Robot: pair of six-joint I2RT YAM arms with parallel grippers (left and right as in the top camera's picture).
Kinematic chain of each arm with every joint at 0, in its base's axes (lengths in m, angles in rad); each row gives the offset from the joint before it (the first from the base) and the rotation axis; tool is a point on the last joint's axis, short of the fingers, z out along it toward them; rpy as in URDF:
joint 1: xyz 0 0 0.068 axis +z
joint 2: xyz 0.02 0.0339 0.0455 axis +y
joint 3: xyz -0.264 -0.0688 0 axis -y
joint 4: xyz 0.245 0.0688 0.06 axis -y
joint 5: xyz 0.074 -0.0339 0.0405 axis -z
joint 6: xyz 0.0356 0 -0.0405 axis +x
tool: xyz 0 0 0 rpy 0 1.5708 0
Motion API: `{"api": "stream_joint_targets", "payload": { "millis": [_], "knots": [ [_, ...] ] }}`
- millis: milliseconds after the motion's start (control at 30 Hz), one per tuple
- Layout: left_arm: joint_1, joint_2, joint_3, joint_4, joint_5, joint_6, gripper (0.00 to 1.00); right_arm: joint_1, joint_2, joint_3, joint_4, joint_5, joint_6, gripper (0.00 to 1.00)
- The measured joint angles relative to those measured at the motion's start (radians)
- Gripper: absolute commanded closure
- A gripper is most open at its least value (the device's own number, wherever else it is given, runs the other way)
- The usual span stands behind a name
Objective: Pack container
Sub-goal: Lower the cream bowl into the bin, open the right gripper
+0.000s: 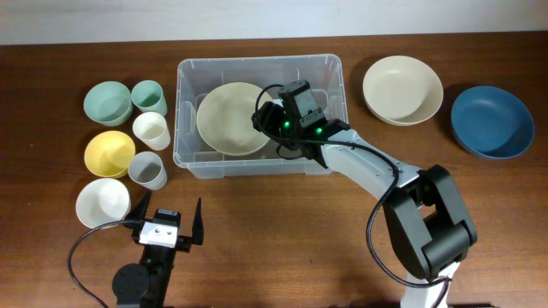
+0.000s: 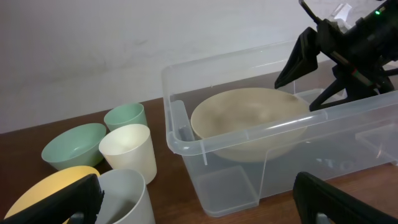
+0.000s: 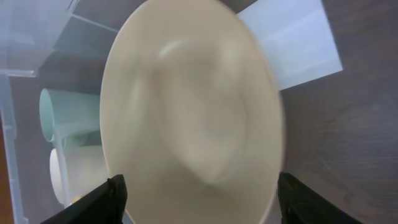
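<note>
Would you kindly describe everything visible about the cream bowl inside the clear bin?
The cream bowl is round, wide, shallow, plain and matte, plastic by its look. It sits hollow-up, seemingly a little tilted, in the left half of the clear container. The right gripper hangs open over its right rim; contact cannot be told.

Clear container [image 1: 334, 68]; cream bowl [image 1: 227, 120] under black right claw [image 3: 208, 205]; right of it, second cream bowl [image 1: 402, 89], navy bowl [image 1: 491, 121]; brown wood-grain surface [image 1: 282, 222].

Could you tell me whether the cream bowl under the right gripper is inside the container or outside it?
Inside: seen from overhead, the cream bowl lies wholly within the container walls.
</note>
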Motion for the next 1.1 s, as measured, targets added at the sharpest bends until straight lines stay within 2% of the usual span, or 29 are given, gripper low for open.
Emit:
{"api": "stream_joint_targets", "payload": {
  "millis": [133,233,433,533,667,800,933,1100],
  "knots": [
    [0.0,0.0,0.0,0.0,0.0,0.0,0.0,0.0,0.0,0.014,-0.005,-0.019,-0.044,0.26],
    [0.0,0.0,0.0,0.0,0.0,0.0,0.0,0.0,0.0,0.044,-0.03,-0.015,-0.092,0.21],
    [0.0,0.0,0.0,0.0,0.0,0.0,0.0,-0.014,-0.005,0.142,-0.208,0.066,-0.168,0.14],
    [0.0,0.0,0.0,0.0,0.0,0.0,0.0,-0.056,-0.016,0.22,-0.369,0.125,-0.188,0.02],
    [0.0,0.0,0.0,0.0,0.0,0.0,0.0,-0.216,-0.047,0.356,-0.614,0.19,-0.185,0.01],
    [0.0,0.0,0.0,0.0,0.0,0.0,0.0,-0.429,-0.092,0.416,-0.751,0.227,-0.139,0.01],
    [0.0,0.0,0.0,0.0,0.0,0.0,0.0,-0.635,-0.085,0.416,-0.795,0.197,-0.114,0.01],
    [0.0,0.0,0.0,0.0,0.0,0.0,0.0,-0.745,-0.08,0.416,-0.771,0.099,-0.145,0.01]
  ]
}}
